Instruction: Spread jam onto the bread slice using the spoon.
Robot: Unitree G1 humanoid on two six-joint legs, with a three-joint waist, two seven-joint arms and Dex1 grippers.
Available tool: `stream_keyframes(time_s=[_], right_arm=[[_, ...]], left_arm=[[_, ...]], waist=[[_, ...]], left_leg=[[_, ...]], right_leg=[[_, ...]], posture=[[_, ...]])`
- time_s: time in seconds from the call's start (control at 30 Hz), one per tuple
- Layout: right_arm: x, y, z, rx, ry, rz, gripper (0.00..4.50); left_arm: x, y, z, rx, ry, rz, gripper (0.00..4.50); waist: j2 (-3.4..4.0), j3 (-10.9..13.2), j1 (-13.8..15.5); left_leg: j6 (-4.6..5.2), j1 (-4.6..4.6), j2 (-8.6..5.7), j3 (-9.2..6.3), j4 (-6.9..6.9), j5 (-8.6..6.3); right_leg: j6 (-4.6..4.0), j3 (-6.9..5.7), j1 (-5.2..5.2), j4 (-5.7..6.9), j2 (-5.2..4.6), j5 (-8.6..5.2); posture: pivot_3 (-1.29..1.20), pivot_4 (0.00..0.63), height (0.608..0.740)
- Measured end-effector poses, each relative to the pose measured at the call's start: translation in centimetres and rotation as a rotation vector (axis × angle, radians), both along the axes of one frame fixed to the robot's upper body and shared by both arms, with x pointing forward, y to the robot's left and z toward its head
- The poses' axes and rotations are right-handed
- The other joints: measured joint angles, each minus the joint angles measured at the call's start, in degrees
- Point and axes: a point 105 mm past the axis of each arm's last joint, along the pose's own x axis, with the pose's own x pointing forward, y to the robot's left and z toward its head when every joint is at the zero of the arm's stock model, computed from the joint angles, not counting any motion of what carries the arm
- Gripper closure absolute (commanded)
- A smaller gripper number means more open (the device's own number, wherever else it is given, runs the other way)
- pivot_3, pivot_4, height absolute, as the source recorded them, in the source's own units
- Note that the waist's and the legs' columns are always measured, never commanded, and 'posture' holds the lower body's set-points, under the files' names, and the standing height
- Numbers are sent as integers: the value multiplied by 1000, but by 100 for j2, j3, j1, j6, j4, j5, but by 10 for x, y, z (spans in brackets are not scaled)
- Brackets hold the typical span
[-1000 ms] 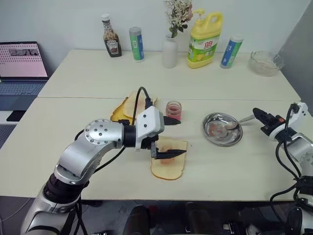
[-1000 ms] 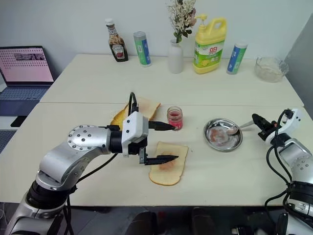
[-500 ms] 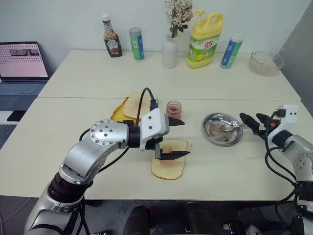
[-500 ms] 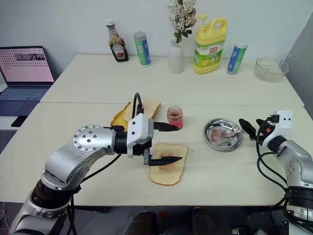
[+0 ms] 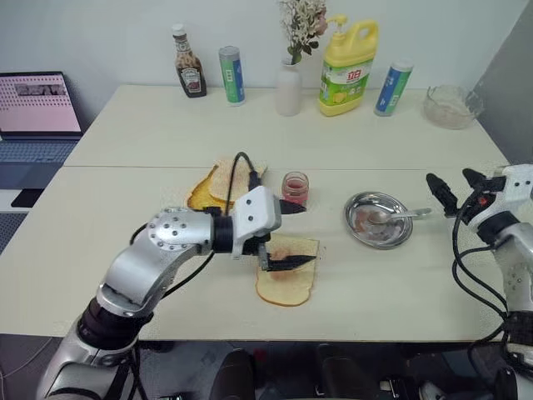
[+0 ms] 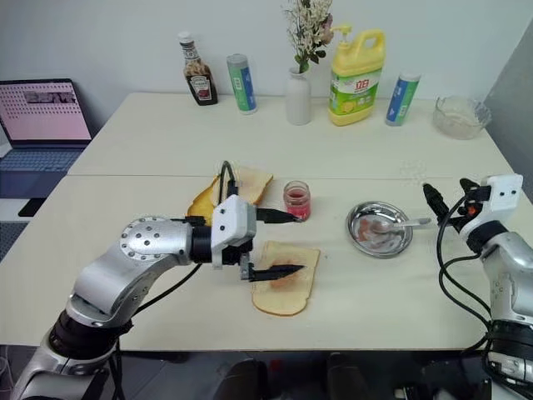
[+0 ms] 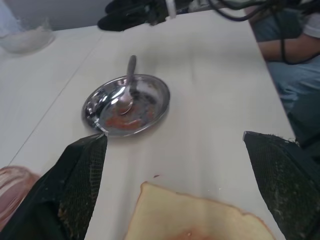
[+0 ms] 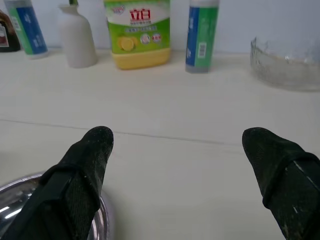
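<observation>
Steel dish, one spoon, two bread slices

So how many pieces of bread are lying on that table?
2, as far as I can tell: the bread slice under the left gripper, and a pale slice on a yellow plate-like thing, beside the jam jar.

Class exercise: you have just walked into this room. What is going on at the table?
A two-armed robot is making jam on bread. The spoon lies in the round steel dish, bowl down among red smears, and the right gripper hangs open just beyond its handle, holding nothing. The left gripper is open over the bread slice, which shows a jam smear in its middle. The jam jar stands just behind the slice.
</observation>
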Motion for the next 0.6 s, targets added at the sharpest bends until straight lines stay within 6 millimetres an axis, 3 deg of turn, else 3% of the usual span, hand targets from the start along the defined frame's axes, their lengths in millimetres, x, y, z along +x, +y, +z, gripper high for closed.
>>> stream_keyframes(time_s=[0.1, 0.17, 0.27, 0.47, 0.6], right_arm=[[-21, 22, 10, -63, 1, 119, 45], [-40, 41, 6, -50, 57, 245, 45], [-66, 63, -2, -69, 138, 410, 45], [-107, 74, -24, -276, 286, 653, 45], [-114, 72, -27, -325, 322, 696, 45]], left_arm=[[17, 44, -10, 90, -16, 159, 0], [20, 77, -16, 144, 7, 233, 0], [15, 107, -20, 216, 29, 256, 0], [-4, 136, -44, 318, 139, 228, 0], [-3, 141, -36, 301, 126, 242, 0]], waist=[[0, 0, 3], [0, 0, 4], [-1, 1, 18], [-6, 2, 26], [-7, 2, 24]], left_leg=[[0, 4, 1, -1, -2, 0], [0, 5, 3, -2, -3, 0], [0, 5, -1, 3, -1, 0], [0, 5, -4, 8, 5, 0], [0, 6, -4, 9, 6, 0]], right_leg=[[-3, -2, 0, 6, 0, -3], [-6, -5, 0, 6, 0, -4], [-5, -5, 4, 2, -10, -5], [21, -5, 12, -15, -17, -19], [24, -4, 11, -13, -16, -18]], posture=[[0, 150, 740], [0, 150, 740], [0, 150, 740], [0, 150, 740], [0, 150, 740]])
